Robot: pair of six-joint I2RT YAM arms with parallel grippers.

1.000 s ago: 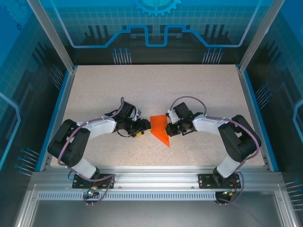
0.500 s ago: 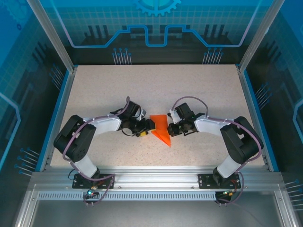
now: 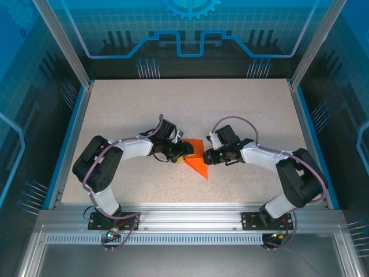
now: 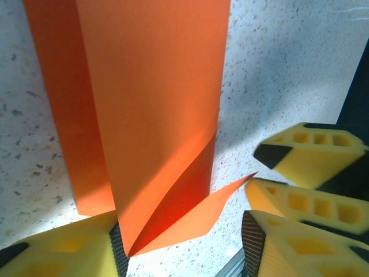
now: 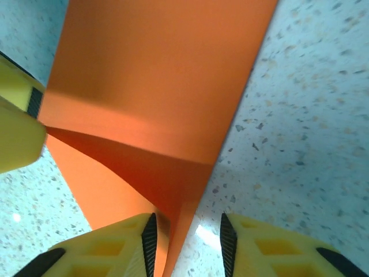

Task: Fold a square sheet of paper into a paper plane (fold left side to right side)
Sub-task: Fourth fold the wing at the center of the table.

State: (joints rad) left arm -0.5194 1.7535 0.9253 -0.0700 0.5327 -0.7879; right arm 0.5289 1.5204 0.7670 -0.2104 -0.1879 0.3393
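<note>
The square sheet of paper [image 3: 199, 163] lies mid-table as a creased orange shape whose point faces the near edge. My left gripper [image 3: 185, 156] is at its left edge, open. In the left wrist view a lifted flap of the paper [image 4: 155, 104] rises between my wide-apart left gripper [image 4: 181, 248] fingers, resting against the left pad. My right gripper [image 3: 207, 157] is at the paper's right edge. Its jaws [image 5: 187, 242] are open, and a raised fold of the paper [image 5: 161, 86] stands between them against the left pad.
The speckled table [image 3: 190, 109] is bordered by a blue frame and glass walls. The right gripper's yellow fingers [image 4: 311, 153] appear close by in the left wrist view, and a left finger [image 5: 17, 115] shows in the right wrist view.
The right gripper has opened from shut. The left arm has slid right until its fingers straddle the paper's left flap. The paper has shifted slightly.
</note>
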